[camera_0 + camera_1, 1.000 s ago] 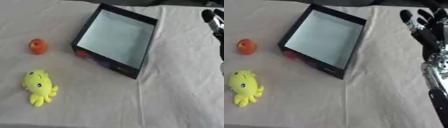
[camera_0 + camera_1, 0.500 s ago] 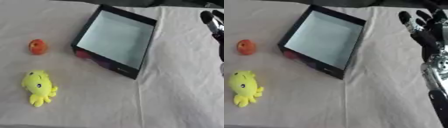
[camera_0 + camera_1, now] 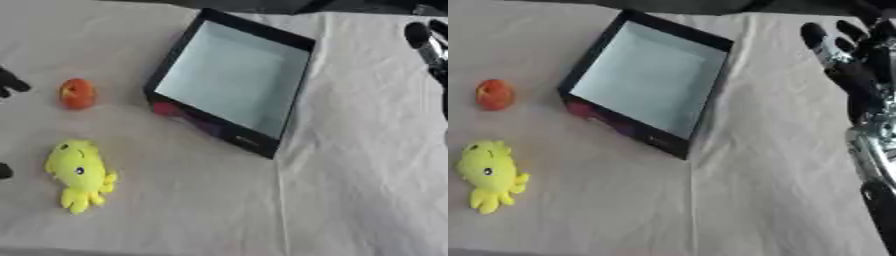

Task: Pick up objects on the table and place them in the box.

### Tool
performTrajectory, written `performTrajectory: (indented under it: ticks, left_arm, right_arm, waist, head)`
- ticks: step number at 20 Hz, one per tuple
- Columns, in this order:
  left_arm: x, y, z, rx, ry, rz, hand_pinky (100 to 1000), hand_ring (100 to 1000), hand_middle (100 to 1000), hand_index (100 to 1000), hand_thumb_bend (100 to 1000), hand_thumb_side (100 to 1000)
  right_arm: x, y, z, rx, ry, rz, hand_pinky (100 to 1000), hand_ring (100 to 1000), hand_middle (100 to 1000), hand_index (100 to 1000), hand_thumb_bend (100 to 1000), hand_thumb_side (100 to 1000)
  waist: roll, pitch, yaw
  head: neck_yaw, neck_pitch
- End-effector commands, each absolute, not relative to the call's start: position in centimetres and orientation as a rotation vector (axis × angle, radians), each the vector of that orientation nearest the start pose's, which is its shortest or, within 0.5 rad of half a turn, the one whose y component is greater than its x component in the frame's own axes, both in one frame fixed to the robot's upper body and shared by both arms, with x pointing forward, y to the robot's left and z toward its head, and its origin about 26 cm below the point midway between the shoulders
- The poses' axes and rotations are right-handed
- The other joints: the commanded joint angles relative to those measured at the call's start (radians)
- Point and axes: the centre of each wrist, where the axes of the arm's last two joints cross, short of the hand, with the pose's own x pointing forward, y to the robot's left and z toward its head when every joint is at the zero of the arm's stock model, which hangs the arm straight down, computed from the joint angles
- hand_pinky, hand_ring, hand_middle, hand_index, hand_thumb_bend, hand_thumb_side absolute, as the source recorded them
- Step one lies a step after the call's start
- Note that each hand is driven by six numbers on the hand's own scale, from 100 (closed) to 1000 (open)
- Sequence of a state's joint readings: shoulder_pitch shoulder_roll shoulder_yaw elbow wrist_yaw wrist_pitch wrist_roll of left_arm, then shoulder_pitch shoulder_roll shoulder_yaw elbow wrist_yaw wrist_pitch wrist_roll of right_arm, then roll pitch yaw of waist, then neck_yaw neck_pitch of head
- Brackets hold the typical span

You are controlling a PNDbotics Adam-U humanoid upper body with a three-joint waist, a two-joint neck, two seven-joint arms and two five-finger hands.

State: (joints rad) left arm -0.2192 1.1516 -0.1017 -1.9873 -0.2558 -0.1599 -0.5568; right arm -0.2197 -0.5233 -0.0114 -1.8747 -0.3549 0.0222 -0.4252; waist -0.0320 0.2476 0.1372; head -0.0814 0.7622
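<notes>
The right robot hand (image 3: 859,65) hovers with fingers spread, holding nothing. To its left lie one empty box (image 3: 649,80), farther left one orange fruit (image 3: 494,94) and one yellow plush octopus (image 3: 488,175) on the counter (image 3: 780,190). Dark tips of the left robot hand (image 3: 9,82) show at the edge; I cannot tell its state.

Cloth-covered table (image 3: 350,200) – box (image 3: 229,82), orange ball (image 3: 77,93), yellow octopus toy (image 3: 78,174)

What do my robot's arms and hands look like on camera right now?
The right hand is black with rounded fingertips and a pale silver band on one finger; its forearm is shiny silver, turning black lower down. Of the left hand only dark tips show at the left edge.
</notes>
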Motion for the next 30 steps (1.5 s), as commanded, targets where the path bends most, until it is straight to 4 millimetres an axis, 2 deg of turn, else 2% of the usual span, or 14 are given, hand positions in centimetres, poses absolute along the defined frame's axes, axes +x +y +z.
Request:
performTrajectory:
  ticks: [1,8,11,19,23,30]
  left_arm:
    - [27.8,33.9,26.7,0.675,-1.36,-1.939,816,762,792,891,609,342]
    - [28.4,33.0,25.3,0.682,-1.285,-1.986,814,774,799,898,625,253]
    - [29.1,33.0,24.5,0.692,-1.253,-1.996,813,773,798,897,595,195]
    - [31.1,33.2,22.5,0.646,-1.207,-1.988,813,768,795,898,604,212]
    - [31.9,32.6,22.3,0.655,-1.22,-2.005,814,776,799,911,617,206]
    - [33.2,31.5,21.2,0.654,-1.213,-2.044,813,773,797,902,521,149]
  right_arm:
    - [30.6,-31.5,18.0,-0.27,-2.077,-0.129,929,895,922,852,718,317]
    - [30.7,-31.3,17.8,-0.258,-2.074,-0.132,929,895,922,852,717,315]
    - [30.8,-31.2,17.7,-0.254,-2.071,-0.133,930,895,922,852,716,315]
    - [30.9,-31.1,17.6,-0.246,-2.069,-0.137,930,896,923,853,715,312]
    - [30.9,-31.0,17.5,-0.24,-2.068,-0.136,930,896,923,853,715,312]
    - [30.9,-30.9,17.4,-0.231,-2.063,-0.134,931,894,921,853,714,310]
  waist:
    - [0.005,-0.01,0.0]
    - [0.006,-0.002,-0.007]
    - [0.007,0.002,-0.011]
    - [0.008,0.014,-0.021]
    - [0.01,0.016,-0.021]
    - [0.009,0.018,-0.023]
  head:
    - [0.003,-0.004]
    - [0.007,-0.004]
    - [0.012,-0.004]
    - [0.017,-0.006]
    - [0.019,-0.007]
    - [0.025,-0.009]
